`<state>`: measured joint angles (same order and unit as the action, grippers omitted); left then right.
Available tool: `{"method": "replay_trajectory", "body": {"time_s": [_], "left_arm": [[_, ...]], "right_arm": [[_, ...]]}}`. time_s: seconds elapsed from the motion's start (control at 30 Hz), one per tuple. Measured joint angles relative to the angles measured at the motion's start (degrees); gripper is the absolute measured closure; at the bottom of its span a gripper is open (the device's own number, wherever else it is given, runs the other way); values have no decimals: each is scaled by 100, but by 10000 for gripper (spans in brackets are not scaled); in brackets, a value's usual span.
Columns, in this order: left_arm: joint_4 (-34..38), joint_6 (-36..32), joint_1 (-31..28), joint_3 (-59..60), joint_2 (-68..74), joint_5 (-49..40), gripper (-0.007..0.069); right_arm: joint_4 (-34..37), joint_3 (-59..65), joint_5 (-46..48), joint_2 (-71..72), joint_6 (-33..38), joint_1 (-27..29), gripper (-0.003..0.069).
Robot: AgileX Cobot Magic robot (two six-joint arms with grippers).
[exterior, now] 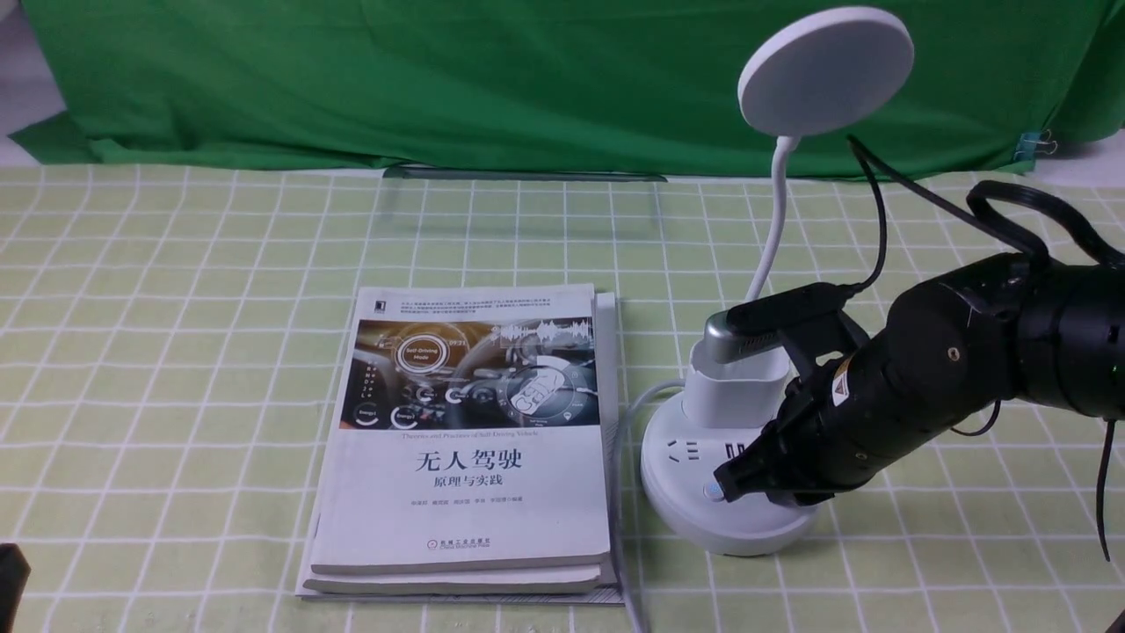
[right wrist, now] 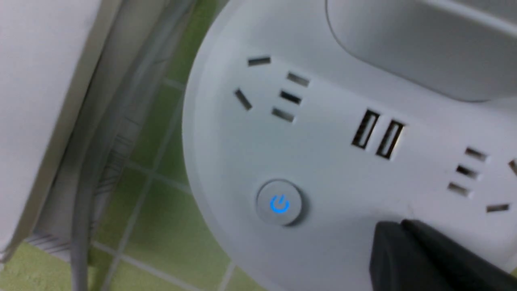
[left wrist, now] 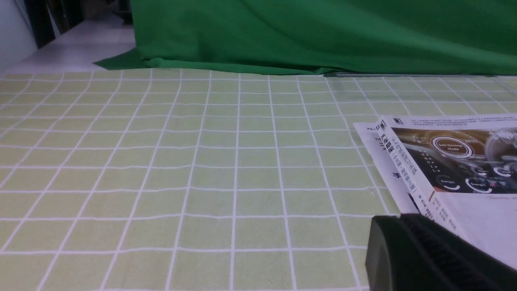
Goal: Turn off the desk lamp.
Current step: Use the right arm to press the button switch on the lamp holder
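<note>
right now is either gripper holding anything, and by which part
Nothing is held. The right gripper points at the desk lamp beside its lit power button, clamping nothing; the left gripper has only tablecloth before it.

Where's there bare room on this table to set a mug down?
Free: the checked cloth left of the books, and the strip between books and green backdrop. Crowded: the gap between books and desk lamp, where a cable runs, and the lamp's base under the right hand.
</note>
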<state>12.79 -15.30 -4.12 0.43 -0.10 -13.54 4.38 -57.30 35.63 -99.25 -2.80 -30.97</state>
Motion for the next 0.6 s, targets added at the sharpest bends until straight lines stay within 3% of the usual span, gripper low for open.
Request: {"method": "replay_trajectory", "body": {"time_s": [0.6], "left_arm": [[0,0,0,0,0,0,623]], "right_arm": [[0,19,-73,527,1,0,629]]}}
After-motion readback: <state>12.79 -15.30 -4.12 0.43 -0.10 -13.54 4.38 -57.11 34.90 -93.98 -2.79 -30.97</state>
